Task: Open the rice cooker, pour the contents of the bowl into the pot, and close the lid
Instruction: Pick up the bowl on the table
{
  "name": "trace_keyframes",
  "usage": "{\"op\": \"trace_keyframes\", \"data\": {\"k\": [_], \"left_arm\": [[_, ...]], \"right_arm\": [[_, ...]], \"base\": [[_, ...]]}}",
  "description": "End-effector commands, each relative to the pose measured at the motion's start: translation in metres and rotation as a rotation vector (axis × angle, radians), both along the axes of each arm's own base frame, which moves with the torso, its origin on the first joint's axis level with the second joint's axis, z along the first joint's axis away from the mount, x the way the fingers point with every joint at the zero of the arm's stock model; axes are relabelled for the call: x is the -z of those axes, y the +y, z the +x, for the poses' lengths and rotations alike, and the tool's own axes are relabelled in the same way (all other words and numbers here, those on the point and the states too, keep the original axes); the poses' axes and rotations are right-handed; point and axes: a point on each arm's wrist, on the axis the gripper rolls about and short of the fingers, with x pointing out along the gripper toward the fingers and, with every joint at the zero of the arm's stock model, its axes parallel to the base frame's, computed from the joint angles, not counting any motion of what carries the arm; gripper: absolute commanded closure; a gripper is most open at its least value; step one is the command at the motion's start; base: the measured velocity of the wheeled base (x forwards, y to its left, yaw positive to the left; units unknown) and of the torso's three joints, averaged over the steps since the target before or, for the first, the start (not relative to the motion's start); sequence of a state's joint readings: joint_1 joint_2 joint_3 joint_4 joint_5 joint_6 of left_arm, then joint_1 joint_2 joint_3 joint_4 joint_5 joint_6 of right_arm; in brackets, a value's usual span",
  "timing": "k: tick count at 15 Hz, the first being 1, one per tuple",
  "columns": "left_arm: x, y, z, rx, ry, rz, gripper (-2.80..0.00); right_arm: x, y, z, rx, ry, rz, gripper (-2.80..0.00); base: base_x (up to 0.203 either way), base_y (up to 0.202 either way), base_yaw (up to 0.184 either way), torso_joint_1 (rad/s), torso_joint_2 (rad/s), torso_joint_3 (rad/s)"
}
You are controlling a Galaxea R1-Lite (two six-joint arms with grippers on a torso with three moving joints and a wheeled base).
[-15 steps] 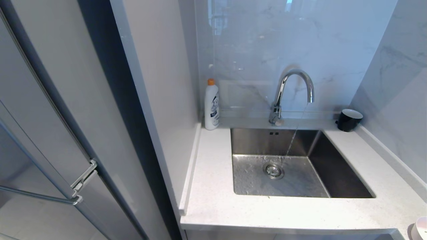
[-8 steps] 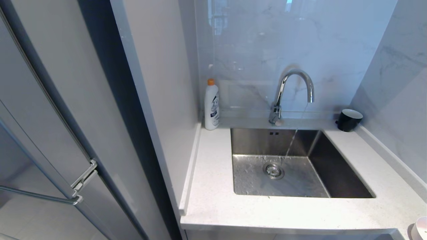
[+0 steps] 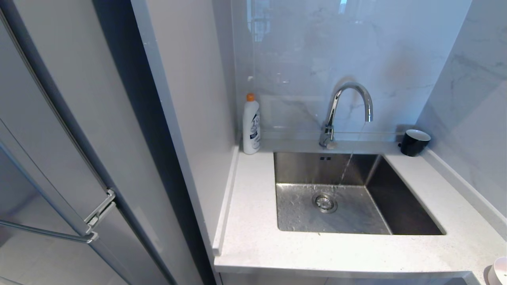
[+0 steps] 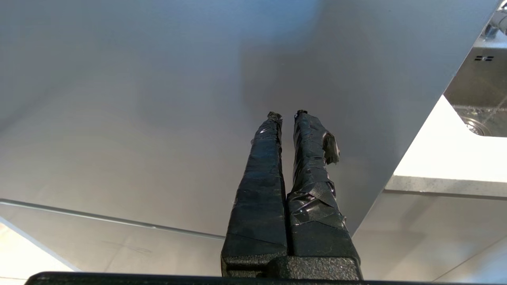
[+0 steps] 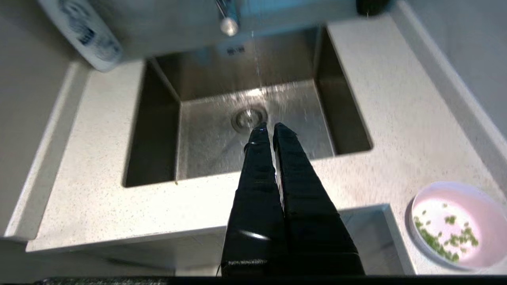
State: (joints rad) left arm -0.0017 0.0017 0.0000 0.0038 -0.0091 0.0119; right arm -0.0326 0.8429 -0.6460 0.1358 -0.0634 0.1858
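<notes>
The bowl (image 5: pixel 455 225), pale pink with a white inside, sits on the white counter (image 5: pixel 412 118) to the right of the sink. Its contents (image 5: pixel 443 237) are small green bits scattered inside. Only a sliver of the bowl (image 3: pixel 500 271) shows in the head view, at the bottom right corner. My right gripper (image 5: pixel 269 127) is shut and empty, hanging over the counter's front edge and pointing at the sink drain, with the bowl off to its right. My left gripper (image 4: pixel 288 114) is shut and empty, facing a plain grey panel. The rice cooker, pot and lid are out of view.
A steel sink (image 3: pixel 396 206) is set into the counter (image 3: pixel 253 221), and a thin stream of water runs from the chrome faucet (image 3: pixel 348 103). A white bottle with an orange cap (image 3: pixel 251 126) and a black cup (image 3: pixel 414 142) stand by the back wall. Tall grey cabinet doors (image 3: pixel 59 158) fill the left.
</notes>
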Motion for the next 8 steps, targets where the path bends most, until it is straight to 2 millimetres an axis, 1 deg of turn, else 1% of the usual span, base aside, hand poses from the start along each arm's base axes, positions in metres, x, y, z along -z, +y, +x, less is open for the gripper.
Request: {"op": "trace_keyframes", "data": {"k": [1,2,3,4,6,8], "left_arm": [[0.0,0.0,0.0,-0.002,0.001,0.0,0.0],[0.0,0.0,0.0,-0.003,0.002,-0.001,0.0],[0.0,0.0,0.0,-0.003,0.001,-0.001,0.0],[0.0,0.0,0.0,-0.003,0.001,-0.001,0.0],[0.0,0.0,0.0,-0.003,0.001,-0.001,0.0],[0.0,0.0,0.0,-0.003,0.002,-0.001,0.0]], "right_arm": [[0.019,-0.009,0.082,0.068,0.299,0.057,0.0],[0.028,-0.016,0.097,0.112,0.372,0.082,0.0],[0.036,-0.028,0.107,0.175,0.426,0.109,0.0],[0.041,-0.041,0.111,0.236,0.456,0.135,0.0],[0.048,-0.066,0.107,0.323,0.493,0.155,0.0],[0.051,-0.092,0.096,0.394,0.518,0.161,0.0]], "base": [[0.0,0.0,0.0,0.0,0.0,0.0],[0.0,0.0,0.0,0.0,0.0,0.0],[0.0,0.0,0.0,0.0,0.0,0.0],[0.0,0.0,0.0,0.0,0.0,0.0],[0.0,0.0,0.0,0.0,0.0,0.0],[0.0,0.0,0.0,0.0,0.0,0.0]]}}
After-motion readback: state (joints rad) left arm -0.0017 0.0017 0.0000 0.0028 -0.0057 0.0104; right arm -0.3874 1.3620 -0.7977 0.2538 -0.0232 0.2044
